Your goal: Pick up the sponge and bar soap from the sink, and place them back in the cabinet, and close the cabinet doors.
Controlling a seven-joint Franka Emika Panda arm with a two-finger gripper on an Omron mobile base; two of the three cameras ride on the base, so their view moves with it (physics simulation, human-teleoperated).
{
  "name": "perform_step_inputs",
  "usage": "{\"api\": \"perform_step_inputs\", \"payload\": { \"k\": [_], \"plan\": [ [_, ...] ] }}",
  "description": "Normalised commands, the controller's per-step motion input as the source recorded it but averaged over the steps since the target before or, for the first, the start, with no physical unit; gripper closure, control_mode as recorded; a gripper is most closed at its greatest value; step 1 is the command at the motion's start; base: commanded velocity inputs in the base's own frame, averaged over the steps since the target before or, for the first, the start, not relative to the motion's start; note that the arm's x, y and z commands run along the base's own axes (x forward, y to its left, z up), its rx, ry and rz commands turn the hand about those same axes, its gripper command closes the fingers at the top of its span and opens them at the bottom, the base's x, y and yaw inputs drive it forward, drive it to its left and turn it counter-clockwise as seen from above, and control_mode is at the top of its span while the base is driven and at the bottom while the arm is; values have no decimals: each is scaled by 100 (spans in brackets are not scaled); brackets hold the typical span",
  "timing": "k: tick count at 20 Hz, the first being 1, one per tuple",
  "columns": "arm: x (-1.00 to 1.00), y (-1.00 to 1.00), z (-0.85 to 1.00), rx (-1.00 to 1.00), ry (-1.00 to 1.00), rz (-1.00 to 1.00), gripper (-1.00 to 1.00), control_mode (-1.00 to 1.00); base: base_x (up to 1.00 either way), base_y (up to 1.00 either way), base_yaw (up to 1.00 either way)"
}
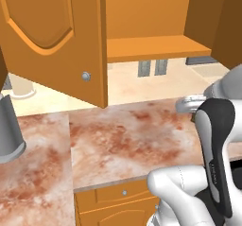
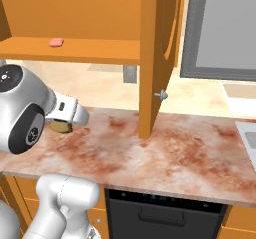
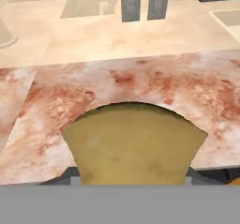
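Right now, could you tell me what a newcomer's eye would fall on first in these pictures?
Probably the big orange cabinet hanging open over the marbled counter, one door swung wide on the left and the other door edge-on on the right. Next comes the pink bar soap lying alone on the cabinet shelf. Then the yellow-brown sponge, large in the hand view, held over the counter in the gripper.
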Motion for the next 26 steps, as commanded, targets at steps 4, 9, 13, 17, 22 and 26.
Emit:
{"api": "perform_step_inputs", "payload": {
  "k": [4,9,13,17,22,26],
  "plan": [
    [0,0,29,0,-23,0,100,-100,0,0,0],
    [0,0,24,0,-24,0,100,-100,0,0,0],
    [7,1,22,0,-21,0,100,-100,0,0,0],
    [25,0,34,0,-14,0,100,-100,0,0,0],
    [25,2,42,0,-2,0,100,-100,0,0,0],
    [31,6,35,0,0,0,100,-100,0,0,0]
  ]
}}
